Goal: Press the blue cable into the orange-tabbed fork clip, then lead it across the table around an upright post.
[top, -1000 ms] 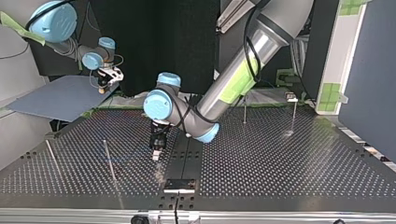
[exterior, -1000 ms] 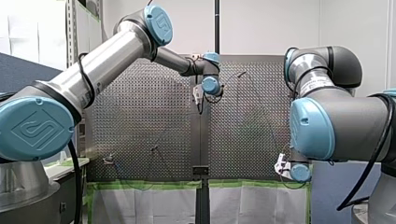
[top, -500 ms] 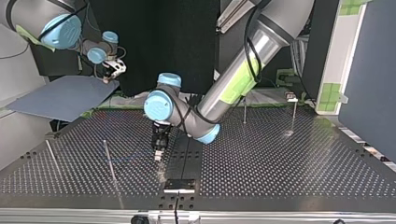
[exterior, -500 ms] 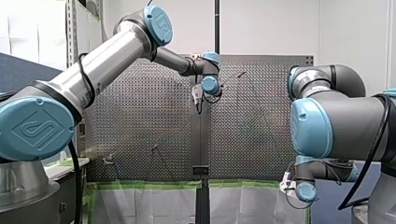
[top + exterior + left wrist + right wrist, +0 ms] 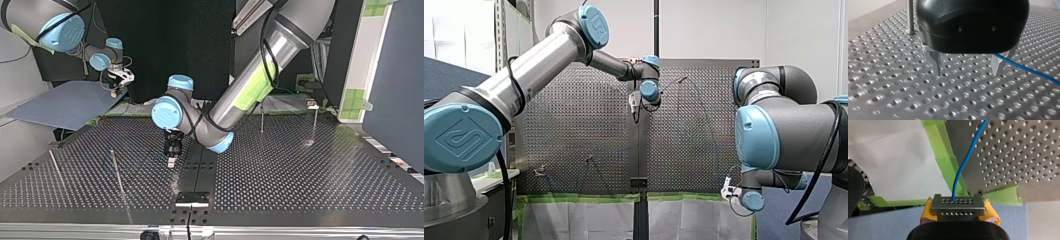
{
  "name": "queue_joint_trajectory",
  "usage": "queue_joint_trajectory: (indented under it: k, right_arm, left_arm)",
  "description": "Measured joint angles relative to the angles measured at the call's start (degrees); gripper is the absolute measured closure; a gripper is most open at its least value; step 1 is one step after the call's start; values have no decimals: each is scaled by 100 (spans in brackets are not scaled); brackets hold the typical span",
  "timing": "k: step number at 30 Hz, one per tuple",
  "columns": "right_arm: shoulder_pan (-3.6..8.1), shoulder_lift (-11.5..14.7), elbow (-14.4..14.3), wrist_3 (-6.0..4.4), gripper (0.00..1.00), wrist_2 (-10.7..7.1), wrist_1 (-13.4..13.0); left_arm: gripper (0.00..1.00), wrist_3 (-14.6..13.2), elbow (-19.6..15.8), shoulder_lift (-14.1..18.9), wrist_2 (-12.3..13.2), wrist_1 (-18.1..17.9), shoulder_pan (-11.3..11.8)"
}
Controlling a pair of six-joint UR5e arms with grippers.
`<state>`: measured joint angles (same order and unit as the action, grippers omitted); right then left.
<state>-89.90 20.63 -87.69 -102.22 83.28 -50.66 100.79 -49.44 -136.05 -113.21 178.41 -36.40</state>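
My right gripper (image 5: 958,202) has shifted sideways, clamping the blue cable (image 5: 965,160)

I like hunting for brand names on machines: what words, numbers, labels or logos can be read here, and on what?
No words or numbers are legible.
Embossed angular logo, no readable letters: on the blue joint cap of my left arm.
Pale label on the silver joint of my right arm: print too blurred to read.

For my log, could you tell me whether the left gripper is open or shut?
Open: the left gripper shows its two fingers well apart, the blue cable beside one.
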Motion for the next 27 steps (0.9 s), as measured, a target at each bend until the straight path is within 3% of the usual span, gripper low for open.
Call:
queue_joint_trajectory:
  k: [6, 16, 21, 27]
  right_arm:
    - [10, 6, 0, -45, 100, -86, 1]
    - [18, 8, 1, -54, 100, -91, 15]
    - [20, 8, 7, -47, 100, -90, 48]
    - [-13, 8, 5, 17, 100, -76, 104]
  left_arm:
    - [1, 292, 97, 1, -98, 350, 9]
    - [1, 451, 304, 0, -239, 860, 62]
    - [1, 671, 314, 0, -450, 1096, 61]
    - [1, 972, 308, 2, -401, 1204, 27]
